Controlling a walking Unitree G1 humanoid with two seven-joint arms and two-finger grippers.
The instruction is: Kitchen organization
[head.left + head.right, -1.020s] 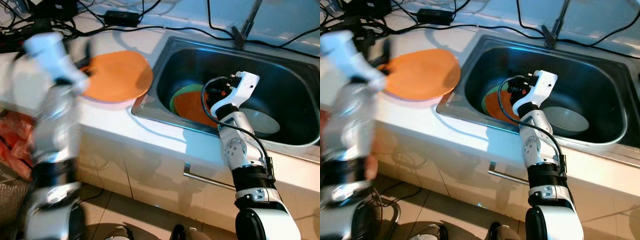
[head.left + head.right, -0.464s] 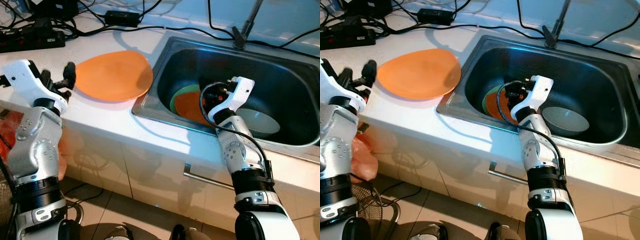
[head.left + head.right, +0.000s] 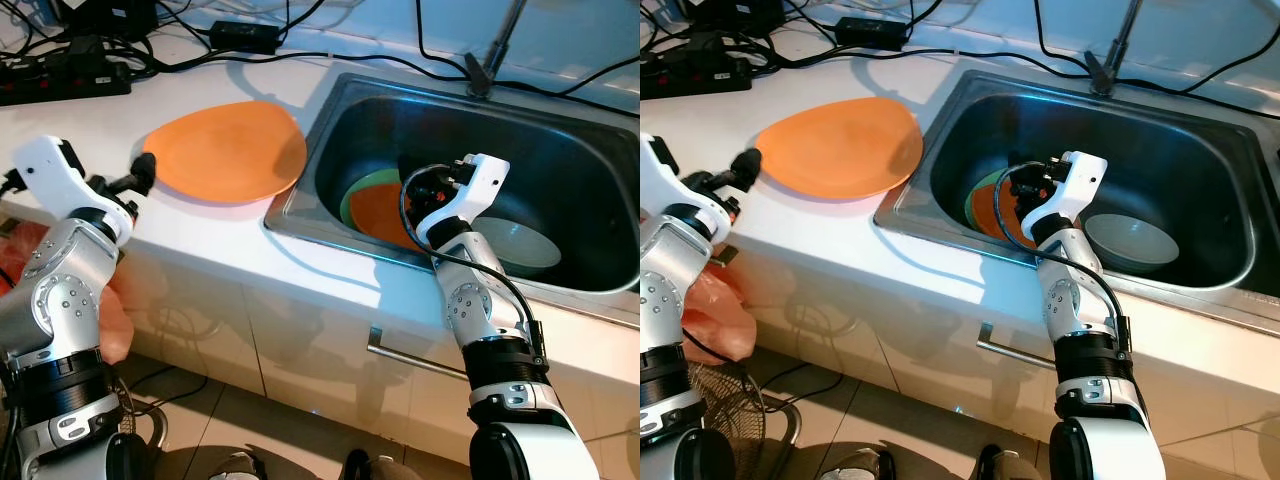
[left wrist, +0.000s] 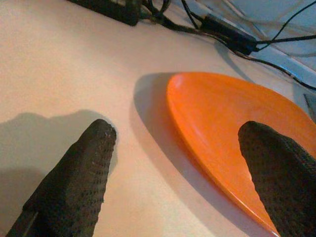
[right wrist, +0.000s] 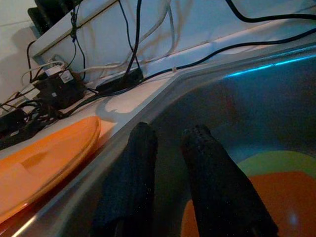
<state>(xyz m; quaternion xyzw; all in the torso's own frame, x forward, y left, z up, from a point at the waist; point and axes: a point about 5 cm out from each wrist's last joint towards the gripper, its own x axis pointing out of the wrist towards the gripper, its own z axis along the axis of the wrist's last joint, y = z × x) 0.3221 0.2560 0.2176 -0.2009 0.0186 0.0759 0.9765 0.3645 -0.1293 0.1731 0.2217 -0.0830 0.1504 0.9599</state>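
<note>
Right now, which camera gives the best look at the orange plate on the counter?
The left eye view: the whole orange plate lies on the counter beside the sink. The right eye view shows it much the same. The left wrist view shows its near rim between the open left gripper; the right wrist view catches an edge.

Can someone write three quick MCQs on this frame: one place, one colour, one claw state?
1. Where is the pale bowl?
A. in the sink
B. on the counter
C. on the floor

2. What colour is the big plate on the counter?
A. green
B. orange
C. white

3. How is the left claw?
A. shut on the plate
B. open, at the plate's edge
C. shut, empty

Key: 1 A, the bowl lies in the basin beside the right claw. 2 B, the plate is plainly orange. 3 B, the wrist view shows its fingers spread apart, nothing held.
</note>
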